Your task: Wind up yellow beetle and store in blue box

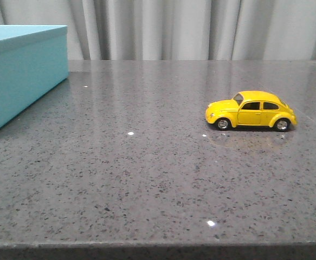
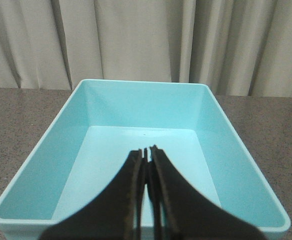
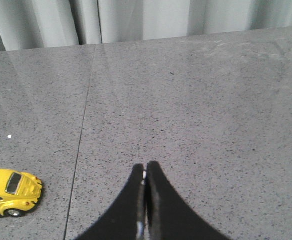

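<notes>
Task not started, by my judgement. The worktop (image 1: 147, 179), grey speckled stone, carries both items well apart. The blue box (image 1: 22, 76) sits at ten o'clock in the front view, cut by the left frame edge; the left wrist view shows it open-topped and empty. The yellow beetle (image 1: 251, 111) stands on its wheels at three o'clock, untouched, nose toward the box. Open surface lies between them; front edge is near. Left claw (image 2: 147, 152) points level toward the box, closed on nothing. Right claw (image 3: 146, 170) is closed, empty, near the beetle's tail. Winding and storing remain.
</notes>
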Motion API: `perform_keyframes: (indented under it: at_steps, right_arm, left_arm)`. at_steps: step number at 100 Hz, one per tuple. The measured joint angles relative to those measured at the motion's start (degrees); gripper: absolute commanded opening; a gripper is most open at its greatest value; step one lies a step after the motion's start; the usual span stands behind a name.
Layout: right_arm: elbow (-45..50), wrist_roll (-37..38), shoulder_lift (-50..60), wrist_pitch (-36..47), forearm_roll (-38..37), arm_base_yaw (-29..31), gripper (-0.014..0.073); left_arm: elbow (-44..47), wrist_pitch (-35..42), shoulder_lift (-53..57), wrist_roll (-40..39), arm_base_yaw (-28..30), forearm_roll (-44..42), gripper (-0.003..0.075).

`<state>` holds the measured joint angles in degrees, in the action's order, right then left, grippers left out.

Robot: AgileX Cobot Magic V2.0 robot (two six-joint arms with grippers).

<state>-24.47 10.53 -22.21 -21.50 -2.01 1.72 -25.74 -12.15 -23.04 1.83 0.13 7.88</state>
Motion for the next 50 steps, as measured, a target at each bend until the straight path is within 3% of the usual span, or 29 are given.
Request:
perform_keyframes:
  at_steps: [9, 19, 31, 50]
  right_arm:
    - [-0.35, 0.0, -1.12, -0.79, 1.23, 0.0, -0.0055]
    - [-1.64, 0.0, -3.39, -3.44, 2.01, 0.0, -0.0002]
    - [-3.96, 0.0, -6.5, -6.53, 2.01, -0.23, 0.0147]
    - [-8.93, 0.0, -12.06, -11.76, 2.34, -3.56, 0.036]
  left_arm:
    - [0.0, 0.0, 0.0, 0.0, 0.0, 0.0, 0.0003]
    - [0.0, -0.13, 0.0, 0.0, 0.0, 0.0, 0.0108]
    - [0.0, -0.16, 0.0, 0.0, 0.0, 0.0, 0.0251]
    - [0.0, -0.25, 0.0, 0.0, 0.0, 0.0, 0.0321]
